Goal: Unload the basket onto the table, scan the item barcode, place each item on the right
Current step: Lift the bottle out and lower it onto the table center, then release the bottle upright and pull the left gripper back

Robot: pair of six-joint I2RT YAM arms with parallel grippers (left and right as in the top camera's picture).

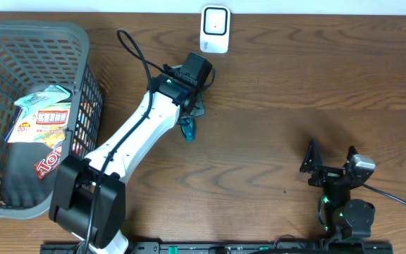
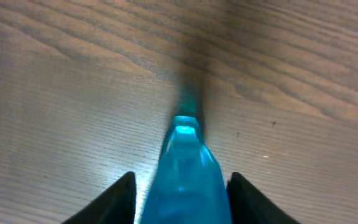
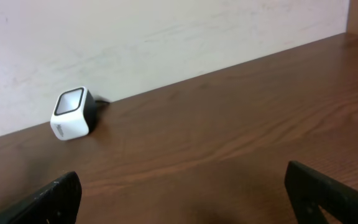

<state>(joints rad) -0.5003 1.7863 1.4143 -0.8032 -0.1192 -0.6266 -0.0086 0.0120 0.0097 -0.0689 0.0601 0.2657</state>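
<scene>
Overhead — one scanner [image 1: 215,29], one basket [image 1: 90,88]

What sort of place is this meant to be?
Most likely a mock shop checkout on a wooden table: a small white barcode scanner stands by the wall, a grey shopping basket holds snack packets, and a blue item is out near the scanner.

"20%" is being shown on the pale packet [image 1: 42,116] in the basket [image 1: 41,32], beside a red band of characters too small to be read. Large letters "Top" are being displayed on the red-and-white packet [image 1: 48,162] beneath it. Any marking on the white scanner [image 1: 215,28] is being lost to blur.
</scene>
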